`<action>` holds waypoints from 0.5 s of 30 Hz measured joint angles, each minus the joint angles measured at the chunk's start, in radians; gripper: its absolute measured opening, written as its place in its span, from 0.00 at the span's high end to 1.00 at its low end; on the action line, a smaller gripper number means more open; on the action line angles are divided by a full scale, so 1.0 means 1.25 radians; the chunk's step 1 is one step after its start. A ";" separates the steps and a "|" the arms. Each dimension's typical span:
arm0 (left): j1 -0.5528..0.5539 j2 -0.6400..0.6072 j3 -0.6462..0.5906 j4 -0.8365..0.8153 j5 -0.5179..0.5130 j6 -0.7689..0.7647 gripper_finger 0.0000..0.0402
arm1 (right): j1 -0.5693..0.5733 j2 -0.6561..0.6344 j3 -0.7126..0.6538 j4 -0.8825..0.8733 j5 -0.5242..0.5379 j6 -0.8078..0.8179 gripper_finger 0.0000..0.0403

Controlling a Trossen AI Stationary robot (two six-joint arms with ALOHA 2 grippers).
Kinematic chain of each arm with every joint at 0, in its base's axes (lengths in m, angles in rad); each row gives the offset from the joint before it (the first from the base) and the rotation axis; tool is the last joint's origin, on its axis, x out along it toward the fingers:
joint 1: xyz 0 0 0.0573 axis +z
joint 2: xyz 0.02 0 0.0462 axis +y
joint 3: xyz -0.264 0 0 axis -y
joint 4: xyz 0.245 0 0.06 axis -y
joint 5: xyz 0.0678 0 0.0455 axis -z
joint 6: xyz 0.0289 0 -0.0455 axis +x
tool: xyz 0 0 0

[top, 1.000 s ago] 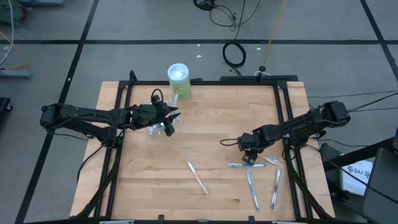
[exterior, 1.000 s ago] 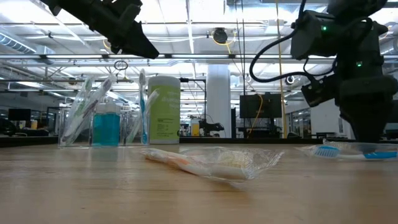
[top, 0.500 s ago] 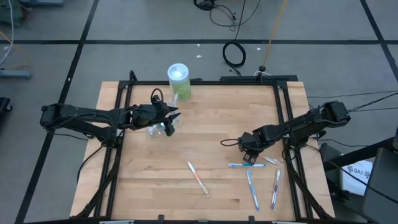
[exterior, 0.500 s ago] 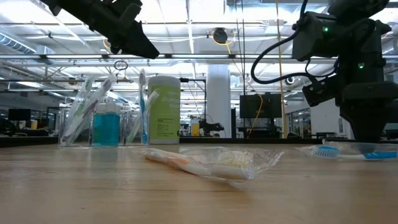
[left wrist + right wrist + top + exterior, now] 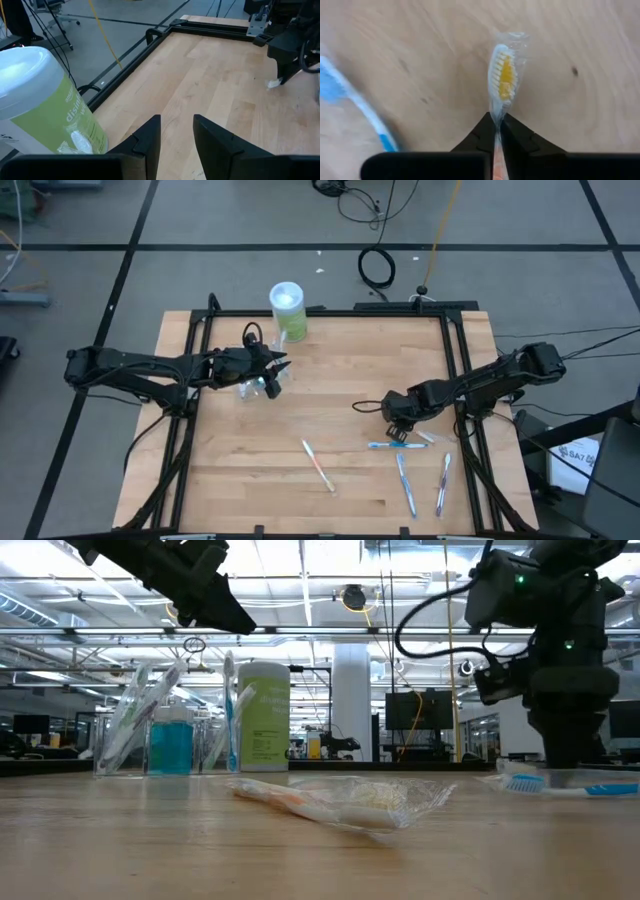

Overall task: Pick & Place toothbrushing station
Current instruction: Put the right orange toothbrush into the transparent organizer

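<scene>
Pinching the wrapped toothbrush [image 5: 503, 80] tight, the right gripper [image 5: 497, 131] should be lifted slowly and carried level to the cup [image 5: 252, 388].

The right arm reaches in from the right edge of the table, low and bent at the elbow, with its wrist turned down toward the board. The right gripper [image 5: 497, 131] is down at the table surface in the right half — its two fingers [image 5: 482, 131] are pressed together, with only a thin toothbrush [image 5: 503, 75] handle pinched between them.

The left arm stretches in from the left edge, almost straight, toward the far left part of the table. The left gripper [image 5: 175, 137] is raised above the surface — its fingers [image 5: 149, 135] stand partly apart and nothing is between them.
</scene>
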 joint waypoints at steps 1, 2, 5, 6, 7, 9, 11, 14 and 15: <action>0.000 0.000 0.000 0.000 0.000 0.000 0.71 | 0.000 -0.007 0.000 0.011 0.000 -0.006 0.97; 0.000 0.000 0.000 -0.001 0.000 0.000 0.71 | 0.000 -0.014 0.000 0.025 0.000 -0.011 0.97; -0.001 0.000 0.000 -0.003 0.000 0.000 0.71 | -0.003 -0.033 0.000 0.091 0.001 -0.042 0.97; -0.003 0.000 0.000 -0.005 0.000 0.000 0.71 | -0.006 -0.041 0.000 0.116 0.000 -0.057 0.97; -0.006 0.000 0.000 -0.009 0.000 0.002 0.71 | -0.009 -0.048 0.000 0.143 -0.001 -0.073 0.97; -0.013 0.000 0.000 -0.017 0.000 0.021 0.71 | -0.020 -0.061 0.000 0.210 -0.002 -0.116 0.97; -0.022 -0.017 0.000 -0.037 0.000 0.037 0.71 | -0.034 -0.075 0.000 0.273 -0.002 -0.162 0.97; -0.034 -0.043 0.000 -0.047 -0.001 0.029 0.71 | -0.061 -0.094 0.002 0.348 -0.006 -0.228 0.98; -0.038 -0.047 0.001 -0.059 -0.001 0.024 0.71 | -0.070 -0.100 0.002 0.368 -0.006 -0.249 0.98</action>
